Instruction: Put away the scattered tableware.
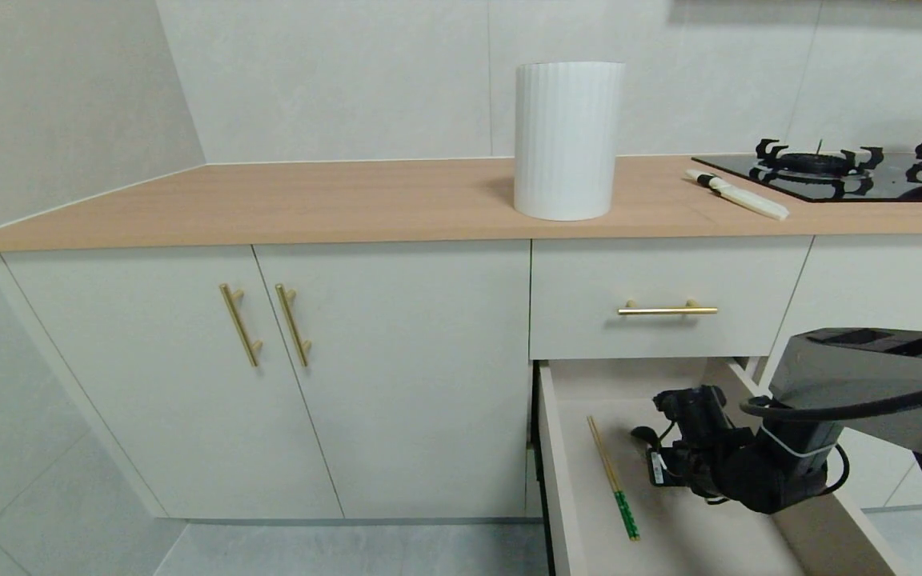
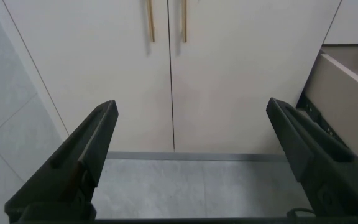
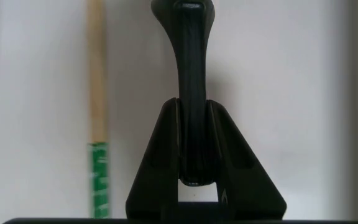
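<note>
My right gripper (image 1: 679,436) is down inside the open lower drawer (image 1: 555,456), shut on the handle of a black spoon (image 1: 642,434). The right wrist view has the spoon (image 3: 190,74) clamped between the two fingers (image 3: 160,155), just above the drawer floor (image 3: 278,93). A pair of wooden chopsticks with green ends (image 1: 611,477) lies in the drawer to the left of the spoon; they are seen as chopsticks (image 3: 96,93) beside the gripper (image 3: 191,143). A white-handled knife (image 1: 737,194) lies on the wooden counter (image 1: 309,204). My left gripper (image 2: 191,162) stands open, low before the cabinet doors (image 2: 173,74).
A tall white ribbed container (image 1: 566,140) stands on the counter above the shut upper drawer (image 1: 665,308). A black gas hob (image 1: 837,172) with a pan is at the far right. Two cabinet doors with gold handles (image 1: 265,324) are shut to the left.
</note>
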